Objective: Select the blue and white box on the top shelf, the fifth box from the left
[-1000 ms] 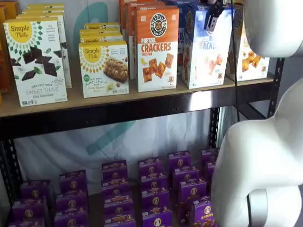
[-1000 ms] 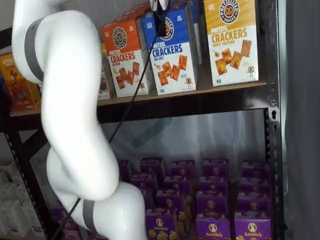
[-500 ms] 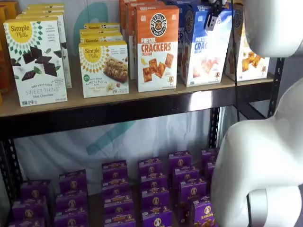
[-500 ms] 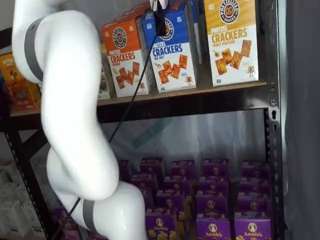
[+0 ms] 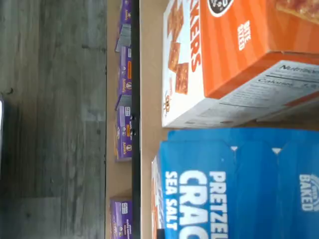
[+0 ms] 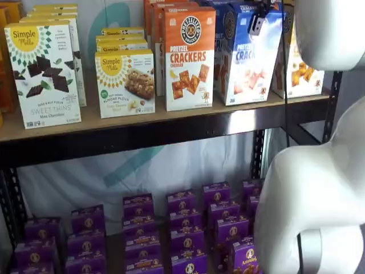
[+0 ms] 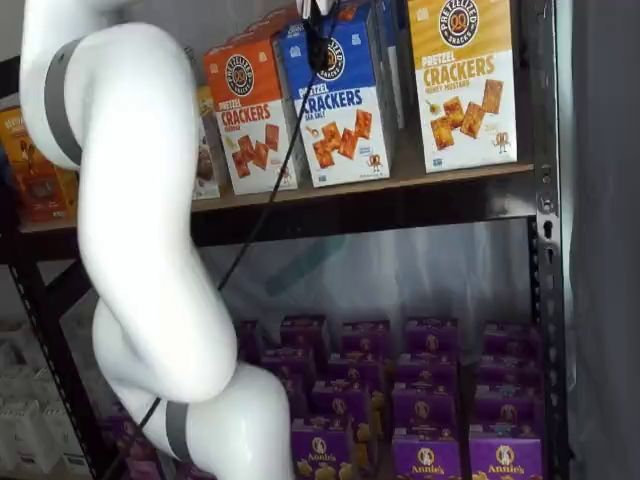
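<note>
Gripper (image 6: 259, 14) at blue and white box (image 6: 251, 60) top, grip unclear, top shelf (image 6: 171, 123)

- Blue and white box (image 7: 345, 100): you read "PRETZEL CRACKERS"; wrist view adds "SEA SALT", "BAKED"
- Orange box (image 6: 189, 57): "PRETZEL CRACKERS"; its side in the wrist view shows "Nutrition", "Calories"
- Yellow-and-white box (image 7: 463, 80): "PRETZELIZED SNACKS", "PRETZEL CRACKERS"
- White box (image 6: 43, 71): "Simple Mills", "SWEET THINS"
- Bar box (image 6: 125, 83): "Simple Mills", "ALMOND FLOUR"
- Purple boxes (image 7: 430, 455): you can read "Annie's"
</note>
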Motion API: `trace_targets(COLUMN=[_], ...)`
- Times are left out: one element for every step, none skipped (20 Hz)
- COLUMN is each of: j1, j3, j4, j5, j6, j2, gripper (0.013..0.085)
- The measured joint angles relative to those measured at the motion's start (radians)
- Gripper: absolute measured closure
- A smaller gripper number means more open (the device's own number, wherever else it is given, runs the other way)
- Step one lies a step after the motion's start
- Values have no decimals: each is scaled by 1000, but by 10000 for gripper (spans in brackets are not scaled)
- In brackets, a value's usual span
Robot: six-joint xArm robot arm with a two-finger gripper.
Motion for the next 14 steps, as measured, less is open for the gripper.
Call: trace_targets(j1=[-2, -3, -4, -4, -4, -3, -1, 1, 3, 6, 8, 11, 13, 13], j3=[0, 2, 0, -1, -3, -4, -7, -11, -12, -15, -15, -8, 5, 16], j4=[1, 0, -1, -2, -4, -6, -9, -13, -17, -21, -25, -30, -32, -34], j5=[4, 7, 16, 26, 37, 50, 66, 84, 102, 123, 140, 159, 174, 185], j6=[-1, -2, -3, -2, -1, 1, 3, 6, 9, 12, 14, 17, 20, 21], j2=[-2, -6, -8, -11, -16, -21, -25, -30, -37, -43, -51, -68, -88, -105], gripper=[450, 450, 450, 450, 450, 450, 450, 450, 450, 450, 450, 450, 450, 450])
